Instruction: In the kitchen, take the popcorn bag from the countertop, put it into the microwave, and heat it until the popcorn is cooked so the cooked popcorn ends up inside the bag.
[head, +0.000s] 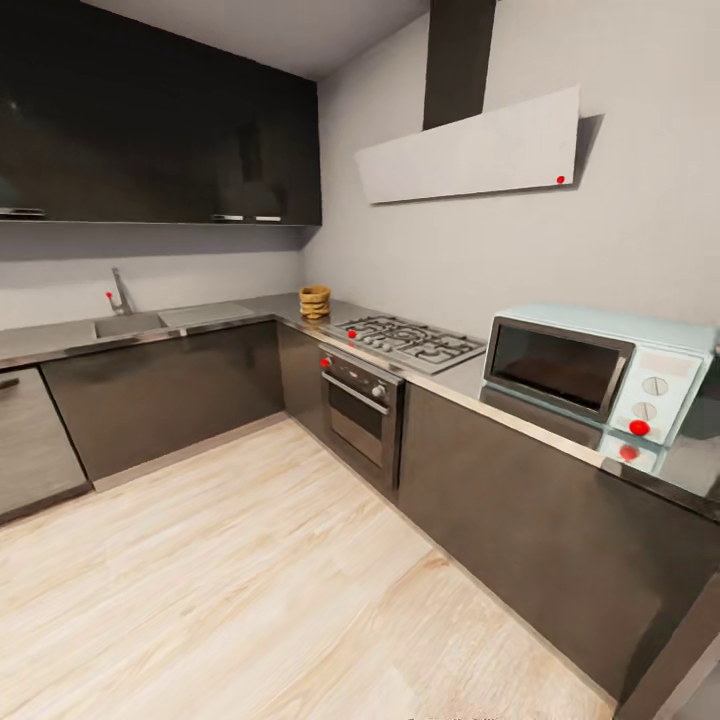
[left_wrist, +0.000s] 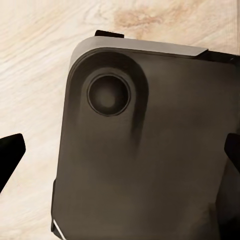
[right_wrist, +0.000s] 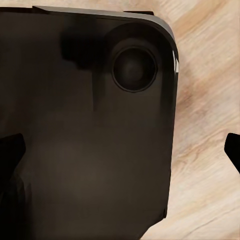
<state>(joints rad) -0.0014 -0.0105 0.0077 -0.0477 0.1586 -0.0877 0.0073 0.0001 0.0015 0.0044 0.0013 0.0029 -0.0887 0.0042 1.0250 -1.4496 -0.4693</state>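
Mustard-tan, the popcorn bag (head: 314, 301) sits far off in the surface (head: 466, 381) corner beside the stove, the microwave (head: 598, 370) shut at my right, and my 2 hands (left_wrist: 120, 150) (right_wrist: 120, 150) hang spread and empty, so I judge I must first drive closer.

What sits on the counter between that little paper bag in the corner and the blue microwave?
In the head view, a gas hob lies between the popcorn bag and the microwave, set into the countertop above a built-in oven.
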